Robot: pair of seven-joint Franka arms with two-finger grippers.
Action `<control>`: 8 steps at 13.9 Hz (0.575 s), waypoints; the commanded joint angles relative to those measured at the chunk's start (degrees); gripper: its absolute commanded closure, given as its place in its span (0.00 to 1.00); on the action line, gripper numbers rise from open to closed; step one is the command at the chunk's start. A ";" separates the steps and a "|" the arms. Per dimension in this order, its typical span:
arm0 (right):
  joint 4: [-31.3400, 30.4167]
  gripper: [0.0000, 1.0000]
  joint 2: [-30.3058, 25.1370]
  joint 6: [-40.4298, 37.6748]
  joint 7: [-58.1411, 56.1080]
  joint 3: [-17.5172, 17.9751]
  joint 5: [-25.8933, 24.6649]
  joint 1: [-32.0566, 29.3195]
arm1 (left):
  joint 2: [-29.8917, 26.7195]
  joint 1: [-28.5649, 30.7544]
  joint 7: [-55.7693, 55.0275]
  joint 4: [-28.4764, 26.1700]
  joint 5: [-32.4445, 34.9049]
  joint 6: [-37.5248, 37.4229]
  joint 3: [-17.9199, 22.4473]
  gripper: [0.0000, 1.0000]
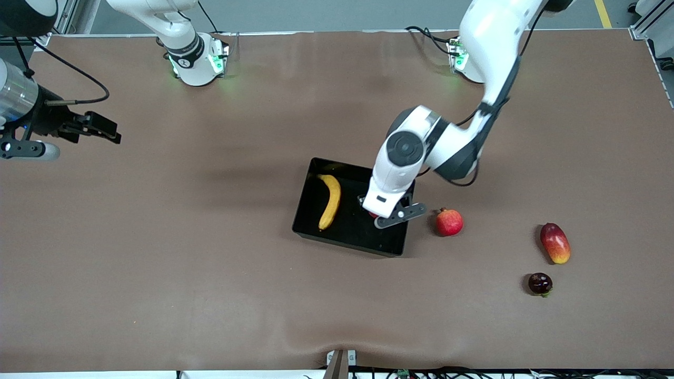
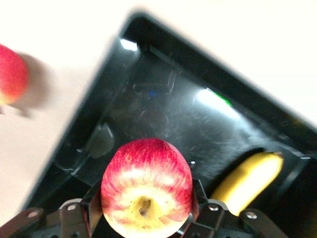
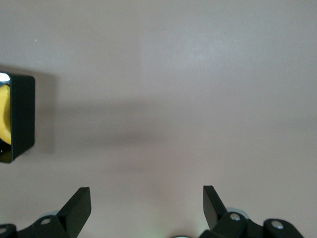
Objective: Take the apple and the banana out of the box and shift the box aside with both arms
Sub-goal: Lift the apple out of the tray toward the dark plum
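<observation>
- The left claw (image 2: 143, 225) is above the box (image 1: 305, 210), at the end toward the left arm's base, its fingers (image 2: 195, 208) pinching the apple (image 2: 146, 195) from both sides; the grip sits low on the fruit, so the stem dimple faces the wrist camera.
- From the front, the wrist hides nearly all of the apple; only a sliver of red shows under the claw (image 1: 375, 210). The apple has cleared the box floor.
- The banana (image 1: 330, 200) lies along the box floor at the end toward the right arm, clear of the claw, so lifting the apple should not disturb it.
- The right claw (image 1: 97, 128) waits with fingers spread over bare desk (image 1: 210, 273) near the right arm's end, well apart from the box — likely held back to leave the left arm room.
- A pomegranate (image 1: 448, 222) sits on the desk just beside the box, toward the left arm's end; a mango (image 1: 555, 242) and a small dark fruit (image 1: 539, 283) lie farther that way. A drop spot for the apple should avoid them.
- Judged stage: apple grasped, banana and the two-armed box shift not yet done.
</observation>
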 commanded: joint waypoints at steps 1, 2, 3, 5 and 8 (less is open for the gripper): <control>0.35 0.00 1.93 4.35 0.91 -0.16 1.37 2.55 | -6.90 4.77 5.08 1.86 0.94 -7.31 0.05 1.00; 0.53 0.00 3.07 6.37 0.91 -0.16 1.38 3.52 | -8.74 7.32 9.11 1.96 0.24 -8.82 -0.04 1.00; 0.53 0.00 4.30 8.13 0.91 -0.16 1.38 4.75 | -10.24 10.04 13.50 1.43 0.06 -9.27 -0.21 1.00; 0.53 0.00 6.76 11.38 0.91 -0.16 1.38 5.72 | -11.22 14.88 21.85 1.16 0.06 -12.07 -0.48 1.00; 1.14 0.00 10.27 19.20 0.91 -0.16 1.38 8.45 | -11.13 21.21 31.44 -0.49 0.06 -12.43 -0.39 1.00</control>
